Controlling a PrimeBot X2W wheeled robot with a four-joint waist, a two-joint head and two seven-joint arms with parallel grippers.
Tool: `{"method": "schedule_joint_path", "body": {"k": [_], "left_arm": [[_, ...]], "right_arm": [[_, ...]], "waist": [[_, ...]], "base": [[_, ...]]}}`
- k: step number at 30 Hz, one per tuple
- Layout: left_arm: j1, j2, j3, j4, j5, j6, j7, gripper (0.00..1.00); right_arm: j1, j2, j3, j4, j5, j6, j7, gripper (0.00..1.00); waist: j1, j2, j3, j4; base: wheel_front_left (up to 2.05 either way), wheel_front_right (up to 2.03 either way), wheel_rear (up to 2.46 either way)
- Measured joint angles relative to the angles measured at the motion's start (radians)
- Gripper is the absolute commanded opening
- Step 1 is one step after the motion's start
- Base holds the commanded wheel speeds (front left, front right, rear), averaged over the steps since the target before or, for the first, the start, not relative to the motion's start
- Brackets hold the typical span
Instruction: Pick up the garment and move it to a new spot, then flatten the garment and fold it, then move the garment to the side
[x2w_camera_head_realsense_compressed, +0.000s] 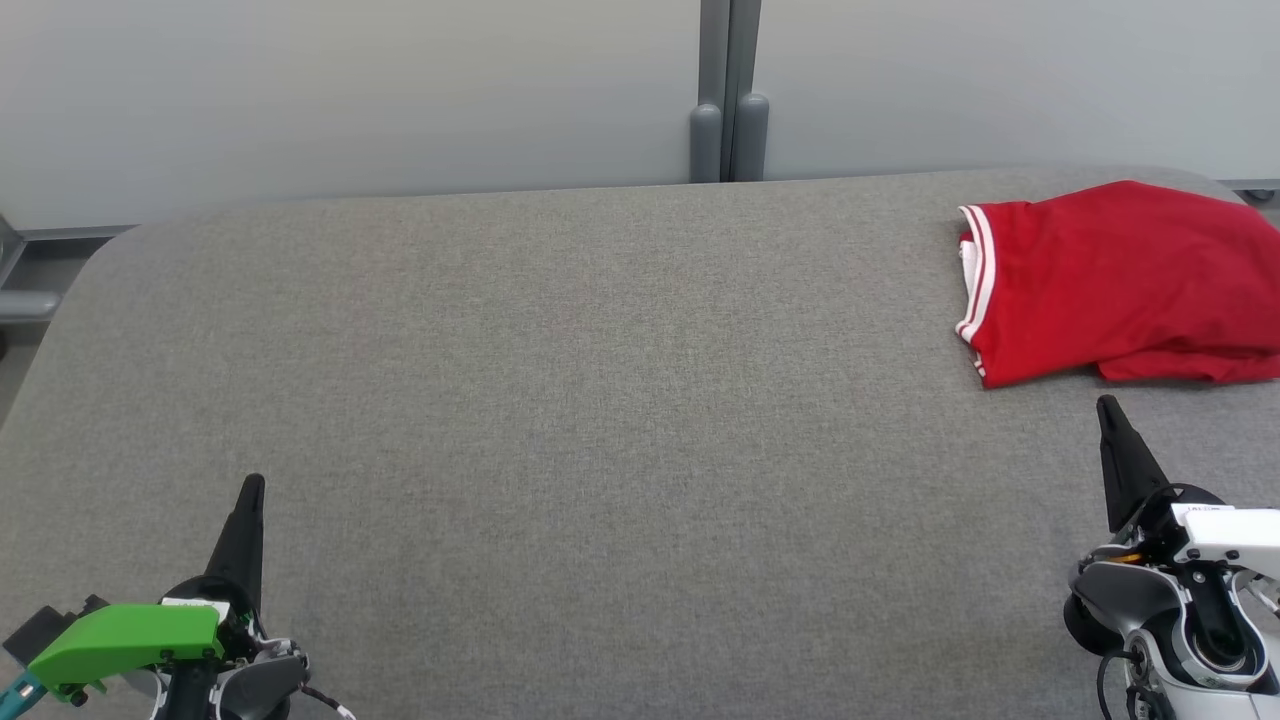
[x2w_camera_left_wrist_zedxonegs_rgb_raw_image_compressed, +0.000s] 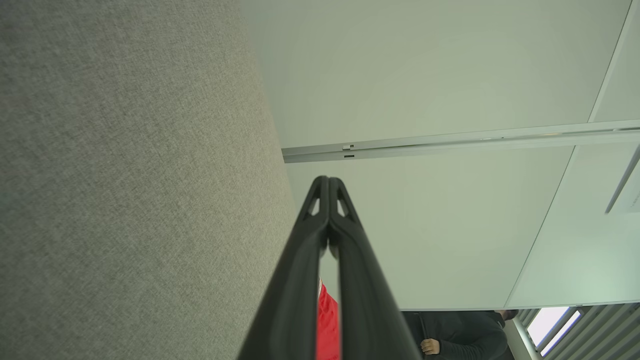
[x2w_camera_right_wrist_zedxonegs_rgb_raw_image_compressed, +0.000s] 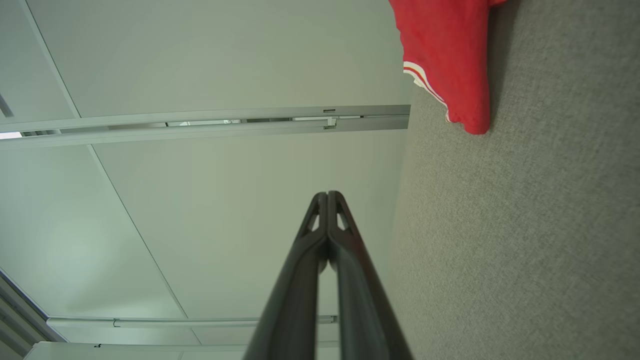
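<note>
And there's the garment (x2w_camera_head_realsense_compressed: 1120, 280), a soft red knit, folded into a plump, roughly rectangular bundle. It lies on the far right of the desk (x2w_camera_head_realsense_compressed: 600, 400), close to the back edge. White-and-red striped trim runs down its left end, and a sliver of white lining peeks out there. Its long axis runs left to right across the head view, and the striped end faces the middle of the desk. The other end runs off the right edge of the picture. The near edge is rumpled, with a loose fold bulging at the lower right.

From the right wrist view, the garment (x2w_camera_right_wrist_zedxonegs_rgb_raw_image_compressed: 445, 55) shows as a red corner with that striped band, resting on the cloth. In the left wrist view a thin strip of red (x2w_camera_left_wrist_zedxonegs_rgb_raw_image_compressed: 327, 325) shows between the fingers, far off.

The desk is covered in grey woven fabric, finely flecked, with rounded corners.

The right claw (x2w_camera_head_realsense_compressed: 1105, 405) sits just short of the garment's near edge, not touching it. Its dark tapered fingers are pressed together (x2w_camera_right_wrist_zedxonegs_rgb_raw_image_compressed: 328, 195), gripping nothing. A white housing (x2w_camera_head_realsense_compressed: 1230, 530) sits behind it.

Over on the near left, well away from the garment, the left claw (x2w_camera_head_realsense_compressed: 252, 485) is likewise closed tip to tip (x2w_camera_left_wrist_zedxonegs_rgb_raw_image_compressed: 328, 180) and empty. There's a bright green cover (x2w_camera_head_realsense_compressed: 130, 635) on its wrist.

Beyond the desk stand smooth pale wall panels (x2w_camera_head_realsense_compressed: 350, 90) and two grey rounded posts (x2w_camera_head_realsense_compressed: 728, 130). A person's dark sleeve and hand (x2w_camera_left_wrist_zedxonegs_rgb_raw_image_compressed: 430, 346) show at the bottom of the left wrist view.
</note>
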Motion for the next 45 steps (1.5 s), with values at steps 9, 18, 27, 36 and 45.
{"method": "schedule_joint_path", "body": {"k": [9,18,27,36,45], "left_arm": [[0.0,0.0,0.0,0.0,0.0,0.0,0.0,0.0],[0.0,0.0,0.0,0.0,0.0,0.0,0.0,0.0],[0.0,0.0,0.001,0.0,0.0,0.0,0.0,0.0],[0.0,0.0,0.001,0.0,0.0,0.0,0.0,0.0],[0.0,0.0,0.001,0.001,0.0,0.0,0.0,0.0]], "right_arm": [[0.0,0.0,0.0,0.0,0.0,0.0,0.0,0.0],[0.0,0.0,0.0,0.0,0.0,0.0,0.0,0.0],[0.0,0.0,-0.001,0.001,0.0,0.0,0.0,0.0],[0.0,0.0,-0.001,0.001,0.0,0.0,0.0,0.0],[0.0,0.0,-0.001,0.001,0.0,0.0,0.0,0.0]], "waist": [[0.0,0.0,0.0,0.0],[0.0,0.0,0.0,0.0],[0.0,0.0,0.0,0.0],[0.0,0.0,0.0,0.0],[0.0,0.0,0.0,0.0]], "base": [[0.0,0.0,0.0],[0.0,0.0,0.0],[0.0,0.0,0.0],[0.0,0.0,0.0],[0.0,0.0,0.0]]}}
